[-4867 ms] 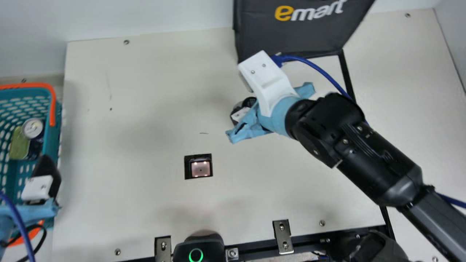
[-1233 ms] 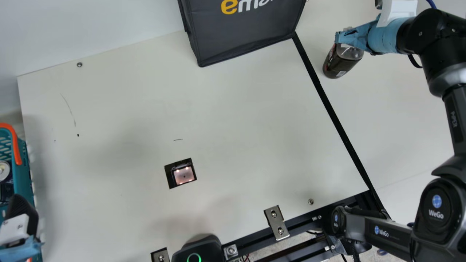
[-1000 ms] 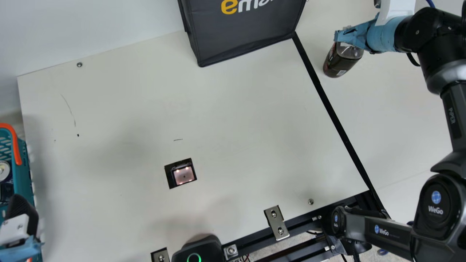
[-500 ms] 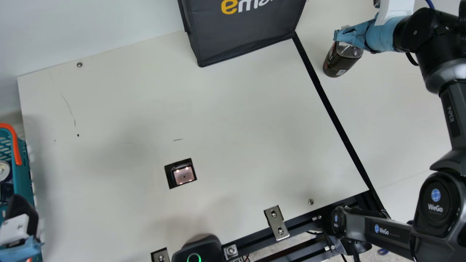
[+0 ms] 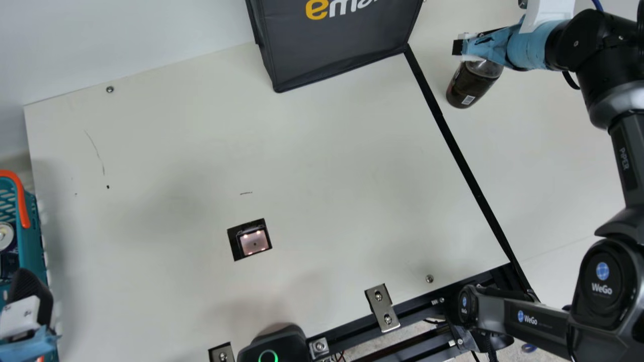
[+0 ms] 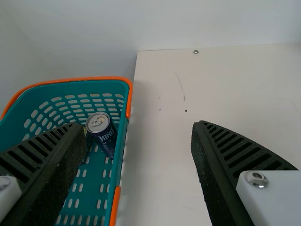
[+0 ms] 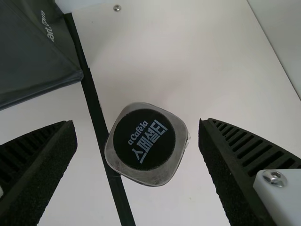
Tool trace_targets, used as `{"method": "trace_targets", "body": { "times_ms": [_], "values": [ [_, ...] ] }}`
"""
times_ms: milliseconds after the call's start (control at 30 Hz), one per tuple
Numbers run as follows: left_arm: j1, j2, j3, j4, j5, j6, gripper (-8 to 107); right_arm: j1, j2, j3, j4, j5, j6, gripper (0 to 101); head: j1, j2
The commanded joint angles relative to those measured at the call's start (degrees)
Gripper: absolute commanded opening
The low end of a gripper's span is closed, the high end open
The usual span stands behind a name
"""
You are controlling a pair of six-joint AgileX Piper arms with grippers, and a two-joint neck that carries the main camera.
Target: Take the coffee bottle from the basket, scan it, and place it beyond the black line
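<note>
The dark-brown, black-capped coffee bottle [image 5: 471, 88] stands upright at 2 o'clock, main view, beyond the straight black line [image 5: 469, 171]. Black ribbed right gripper [image 5: 465, 48]: fingers spread around it. Black ribbed left gripper [image 5: 29, 289], 8 o'clock: fingers apart.

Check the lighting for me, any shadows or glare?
Main view: soft shadows blotch the table, and small bright lights glow in the scanner. Left wrist view: a faint shadow lies beside the basket. Right wrist view: fairly even light, no strong glare on the bottle.
</note>
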Motion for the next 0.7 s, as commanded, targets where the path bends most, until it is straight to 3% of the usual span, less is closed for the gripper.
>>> {"method": "trace_targets", "body": {
  "times_ms": [0, 667],
  "values": [
    [0.0, 0.0, 0.0, 0.0, 0.0, 0.0, 90, 0.1, -0.3, -0.3, 0.3, 0.3, -0.2, 91, -1.0, -0.1],
    [0.0, 0.0, 0.0, 0.0, 0.0, 0.0, 90, 5.9, -6.3, -1.9, 2.8, 2.6, -0.6, 91, -1.0, -0.1]
  ]
}}
